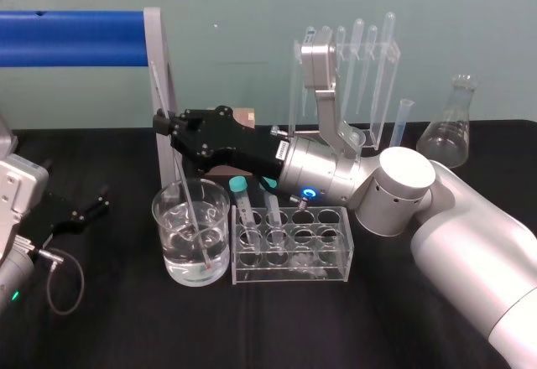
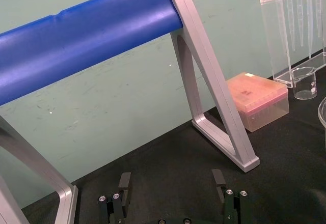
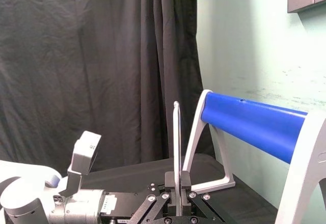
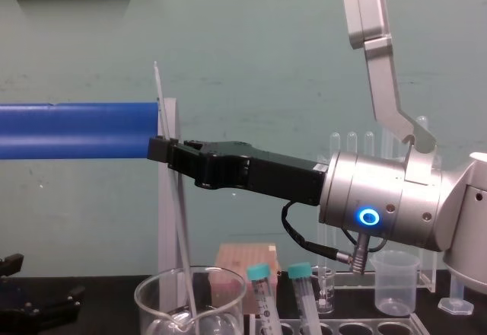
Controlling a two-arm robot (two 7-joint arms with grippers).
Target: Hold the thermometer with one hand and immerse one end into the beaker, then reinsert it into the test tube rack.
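Right gripper (image 1: 162, 122): clamped shut on the thermometer (image 1: 190, 203), gripping it in its upper part, with a short length of rod standing above the fingers.
Thermometer's axis: close to upright but leaning, the top tipped toward the robot's left, the lower end down in the water.
Beaker (image 1: 168, 247): directly under the gripper, with the rod's tip near its bottom, so the dip looked done to me.
Test tube rack (image 1: 327, 256): just beside the beaker on the robot's right; I couldn't tell if they touched.
Rack holes: two capped tubes (image 1: 242, 194) filled the near-left end, and open holes lay further right.
Coming move, as I judged it: lift clear of the rim, carry right, straighten the rod, lower it.
Left gripper (image 2: 171, 178): parked well off on the left, fingers apart, holding nothing.
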